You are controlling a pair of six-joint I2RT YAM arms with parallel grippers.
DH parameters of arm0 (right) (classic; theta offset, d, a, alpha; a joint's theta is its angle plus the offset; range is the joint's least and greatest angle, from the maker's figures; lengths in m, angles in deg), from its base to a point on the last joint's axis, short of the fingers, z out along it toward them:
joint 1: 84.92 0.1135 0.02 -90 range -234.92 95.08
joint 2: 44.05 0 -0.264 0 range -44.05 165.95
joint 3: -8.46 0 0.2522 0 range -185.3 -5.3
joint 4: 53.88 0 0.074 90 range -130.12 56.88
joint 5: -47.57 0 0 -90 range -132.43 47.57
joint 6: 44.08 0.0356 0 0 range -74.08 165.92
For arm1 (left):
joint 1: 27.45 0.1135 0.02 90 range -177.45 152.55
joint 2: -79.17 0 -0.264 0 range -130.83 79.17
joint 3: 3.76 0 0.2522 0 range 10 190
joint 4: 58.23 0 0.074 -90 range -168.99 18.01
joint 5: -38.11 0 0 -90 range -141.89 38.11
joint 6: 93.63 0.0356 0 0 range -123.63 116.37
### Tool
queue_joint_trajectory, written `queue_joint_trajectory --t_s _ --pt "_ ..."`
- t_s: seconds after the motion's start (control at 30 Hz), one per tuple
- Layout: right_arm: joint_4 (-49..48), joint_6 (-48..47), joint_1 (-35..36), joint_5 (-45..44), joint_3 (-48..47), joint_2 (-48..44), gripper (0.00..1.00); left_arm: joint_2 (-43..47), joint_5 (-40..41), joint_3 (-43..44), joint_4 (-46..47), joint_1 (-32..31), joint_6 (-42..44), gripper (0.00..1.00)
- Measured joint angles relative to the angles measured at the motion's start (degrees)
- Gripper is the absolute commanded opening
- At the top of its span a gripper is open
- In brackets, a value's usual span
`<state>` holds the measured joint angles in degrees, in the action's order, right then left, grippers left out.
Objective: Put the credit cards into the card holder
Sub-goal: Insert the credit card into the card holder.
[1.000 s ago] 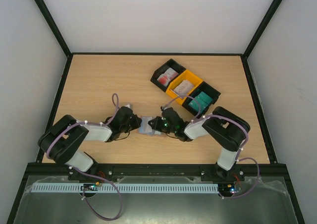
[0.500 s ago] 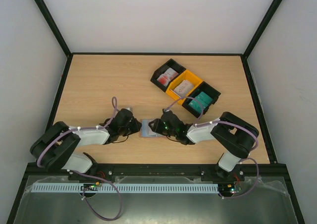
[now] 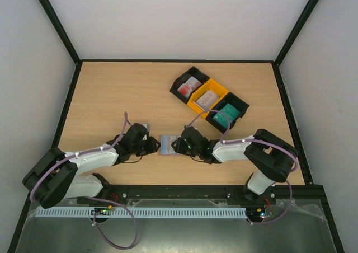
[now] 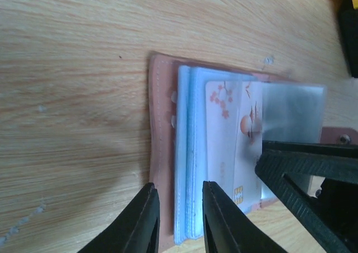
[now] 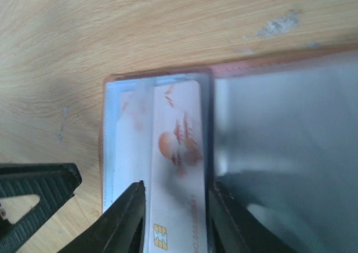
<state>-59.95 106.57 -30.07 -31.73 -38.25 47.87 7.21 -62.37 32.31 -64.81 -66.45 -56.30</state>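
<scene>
The card holder (image 3: pixel 168 145) lies open on the table between my two grippers, brown rim (image 4: pixel 161 124) outside, blue pockets inside. A white credit card (image 4: pixel 232 130) with red marks and a gold chip sits in its pockets, partly under a clear sleeve (image 4: pixel 293 113). My left gripper (image 4: pixel 180 222) is open, its fingers astride the holder's blue pocket edge. My right gripper (image 5: pixel 178 225) is open too, one finger on each side of the same card (image 5: pixel 176 146), with the card lying flat in the holder (image 5: pixel 111 130). More credit cards fill the trays at the back.
Three bins stand in a diagonal row at the back right: a black one (image 3: pixel 188 87) with white and red cards, a yellow one (image 3: pixel 208 99) with pale cards, a black one (image 3: pixel 226 114) with teal cards. Both arms stretch low over the near table.
The right gripper has opened and let go of the card. The left jaws have widened. The left arm has risen slightly, and the holder has shifted slightly toward the near edge.
</scene>
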Motion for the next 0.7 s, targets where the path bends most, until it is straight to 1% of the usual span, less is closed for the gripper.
queue_joint_trajectory --t_s 0.13,0.23,0.27,0.43,0.7 --pt "2.2 -0.7 0.7 -0.2 -0.6 0.3 0.13 -0.3 -1.7 -0.3 0.8 0.0 0.0 0.18" --pt "3.2 -1.0 1.0 -0.3 -1.6 1.2 0.04 -2.0 -2.4 -0.5 1.9 0.0 0.0 0.10" --pt "3.4 -1.0 1.1 -0.3 -1.8 1.5 0.02 -2.6 -2.5 -0.5 2.2 0.0 -0.1 0.08" --pt "3.6 -1.3 1.2 -0.7 -3.1 2.7 0.02 -5.7 -2.8 -0.6 4.3 0.1 0.2 0.03" --pt "3.5 -0.1 1.6 -2.0 -4.1 3.8 0.02 -6.4 -2.7 -0.6 5.6 0.1 0.2 0.02"
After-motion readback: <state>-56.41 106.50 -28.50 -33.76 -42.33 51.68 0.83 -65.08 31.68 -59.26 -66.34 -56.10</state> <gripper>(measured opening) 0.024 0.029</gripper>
